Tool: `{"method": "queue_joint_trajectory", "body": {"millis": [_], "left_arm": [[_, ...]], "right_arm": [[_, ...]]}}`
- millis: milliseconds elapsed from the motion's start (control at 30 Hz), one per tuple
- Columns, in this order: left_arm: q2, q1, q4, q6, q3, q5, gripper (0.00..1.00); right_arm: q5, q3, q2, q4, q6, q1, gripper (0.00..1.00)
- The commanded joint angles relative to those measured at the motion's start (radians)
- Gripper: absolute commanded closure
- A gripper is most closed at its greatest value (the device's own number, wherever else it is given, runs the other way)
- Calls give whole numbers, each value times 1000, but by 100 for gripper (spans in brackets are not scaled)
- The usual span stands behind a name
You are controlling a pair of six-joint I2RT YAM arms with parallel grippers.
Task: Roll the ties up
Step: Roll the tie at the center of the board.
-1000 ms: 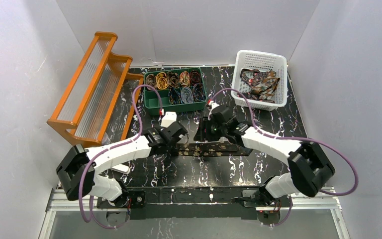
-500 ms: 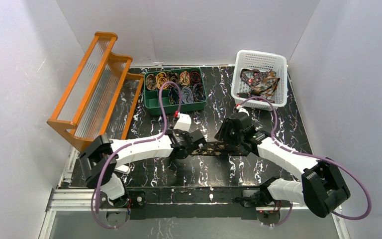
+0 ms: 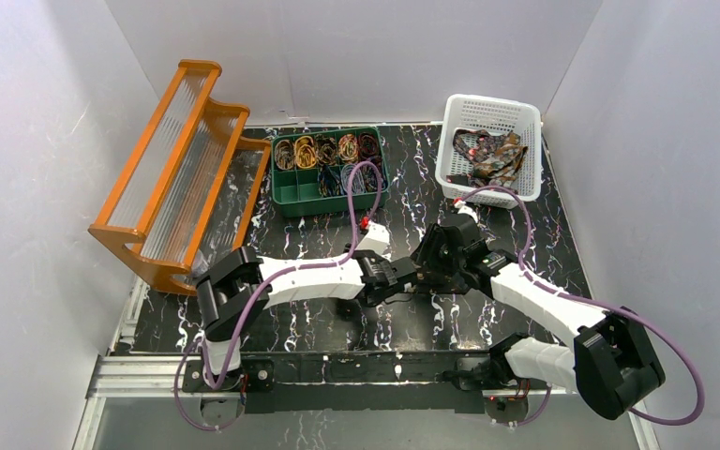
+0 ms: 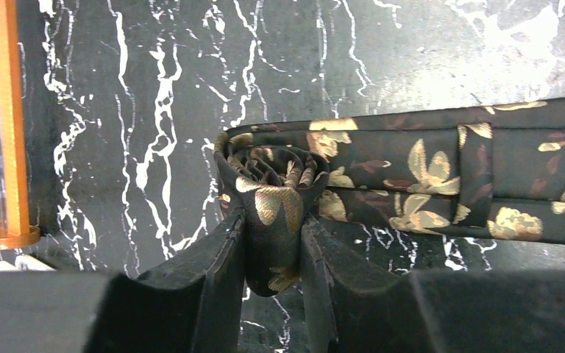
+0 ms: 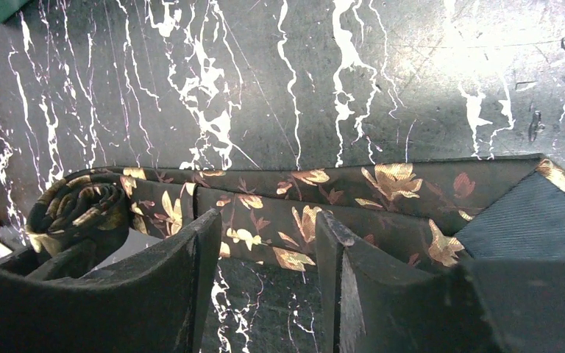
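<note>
Right now my left end effector (image 4: 272, 219) pinches the coiled end of the tie (image 4: 274, 175) mid-tabletop (image 3: 412, 192). Its unrolled length runs rightward, parallel to the near edge, beneath my right end effector (image 5: 268, 220), whose jaws stand apart astride it.

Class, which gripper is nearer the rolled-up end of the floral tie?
Left. The left gripper pinches the coil itself; the right gripper is open over the tie along its flat stretch beside the coil.

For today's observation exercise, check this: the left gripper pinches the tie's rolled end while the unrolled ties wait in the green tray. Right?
Not quite. The unrolled ties lie in the white basket, as the top view shows. The left gripper does pinch the tie's rolled end.
</note>
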Motion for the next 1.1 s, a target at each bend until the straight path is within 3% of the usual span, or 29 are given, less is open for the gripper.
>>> {"method": "queue_joint_trajectory", "body": {"millis": [0, 267, 467, 667, 767, 867, 933, 1067], "left_arm": [[29, -14, 27, 4, 46, 14, 69], [27, -14, 231, 122, 39, 181, 41], [-83, 20, 391, 157, -9, 360, 33], [-284, 52, 413, 150, -90, 334, 27], [-389, 61, 394, 140, -150, 295, 23], [-479, 96, 363, 115, -230, 275, 20], [-535, 142, 360, 104, -294, 306, 18], [-644, 236, 375, 96, -422, 364, 15]], "right_arm": [[0, -20, -21, 13, 3, -12, 41], [-40, -32, -19, 20, -11, -32, 40], [-95, -30, -25, 33, -38, -52, 39], [-227, -18, -34, 105, -127, -59, 32], [-356, -41, -47, 253, -224, -58, 27], [-485, -70, -49, 426, -330, -47, 12], [-469, -86, -41, 508, -436, 0, 3], [-442, -85, 31, 597, -740, 136, 1]]}}
